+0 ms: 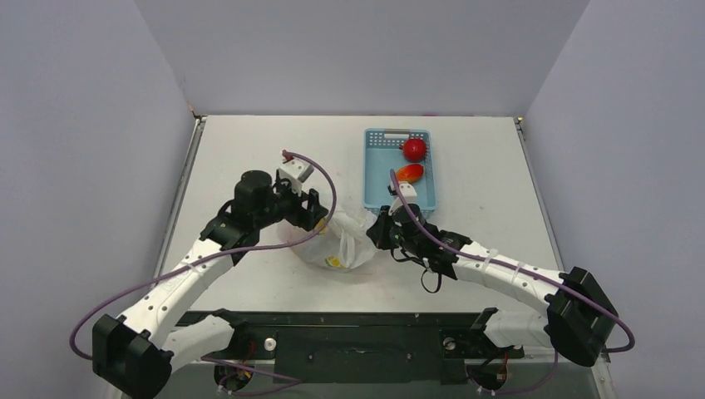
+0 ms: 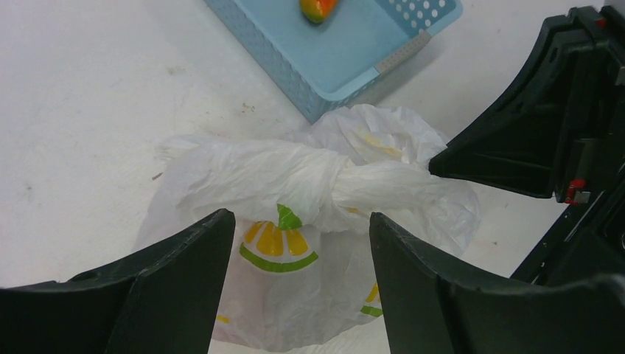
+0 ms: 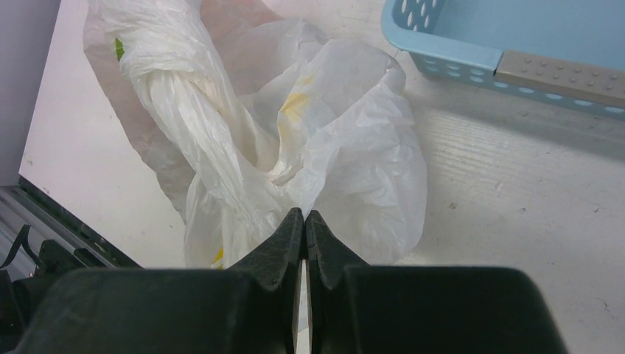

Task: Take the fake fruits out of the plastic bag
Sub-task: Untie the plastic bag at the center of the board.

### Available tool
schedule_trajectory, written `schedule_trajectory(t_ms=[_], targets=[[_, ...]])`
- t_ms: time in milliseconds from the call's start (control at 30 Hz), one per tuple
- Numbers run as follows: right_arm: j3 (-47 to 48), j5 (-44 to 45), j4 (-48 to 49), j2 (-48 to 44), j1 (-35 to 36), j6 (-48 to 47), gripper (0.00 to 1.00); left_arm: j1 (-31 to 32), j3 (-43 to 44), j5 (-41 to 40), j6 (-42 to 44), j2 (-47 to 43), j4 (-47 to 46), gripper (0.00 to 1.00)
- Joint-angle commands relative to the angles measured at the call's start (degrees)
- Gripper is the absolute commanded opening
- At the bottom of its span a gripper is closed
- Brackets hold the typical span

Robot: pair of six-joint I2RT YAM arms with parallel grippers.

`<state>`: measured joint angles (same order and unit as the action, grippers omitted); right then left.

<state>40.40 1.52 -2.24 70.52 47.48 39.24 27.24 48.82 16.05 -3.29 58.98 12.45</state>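
Left wrist: yellow-green citrus-slice print (image 2: 278,247) on knotted plastic bag (image 2: 243,173)

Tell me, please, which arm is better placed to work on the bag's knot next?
Probably left: the left gripper, open, faces the knot of the plastic bag, while the right gripper is shut, pinching the bag.

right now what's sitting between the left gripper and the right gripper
The plastic bag, knotted at the top. The top view shows it between the open left gripper and the right gripper, which is shut on it.
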Motion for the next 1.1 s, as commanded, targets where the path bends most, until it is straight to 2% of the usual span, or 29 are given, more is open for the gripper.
schedule_trajectory(t_ms=[0,133,233,333,633,800,867,967,1033,1067], targets=[[2.1,-1.0,1.5,0.3,1.1,-1.0,0.0,4.9,2.9,-4.7,1.7,4.2,0.3,0.65],[1.6,-1.0,2.6,0.0,2.0,-0.6,0.0,8.6,3.9,-10.9,2.6,8.1,2.7,0.61],[1.5,-0.7,3.5,0.1,2.7,-0.4,0.0,9.0,6.2,-15.0,2.2,12.0,5.3,0.58],[1.6,-0.4,3.5,0.2,3.7,-0.2,0.0,9.1,7.0,-15.5,2.1,13.4,5.7,0.56],[2.7,2.5,2.5,0.8,7.8,-0.7,0.0,9.1,6.2,-15.6,2.7,11.1,5.2,0.4],[3.2,3.1,2.4,1.1,8.6,-0.5,0.0,9.1,6.7,-15.6,2.9,12.1,5.9,0.4],[3.5,3.2,2.4,1.2,9.2,-0.5,0.0,9.1,7.0,-15.4,2.8,12.7,6.1,0.44],[4.4,3.4,2.4,1.8,9.7,-0.6,0.0,9.1,7.2,-14.2,2.6,13.2,6.2,0.46],[4.8,3.4,2.4,2.0,9.9,-0.4,0.0,9.1,7.3,-13.8,2.7,13.4,6.3,0.44],[5.0,3.4,2.4,2.1,10.1,-0.4,0.0,9.1,7.4,-13.6,2.7,13.5,6.3,0.4]])
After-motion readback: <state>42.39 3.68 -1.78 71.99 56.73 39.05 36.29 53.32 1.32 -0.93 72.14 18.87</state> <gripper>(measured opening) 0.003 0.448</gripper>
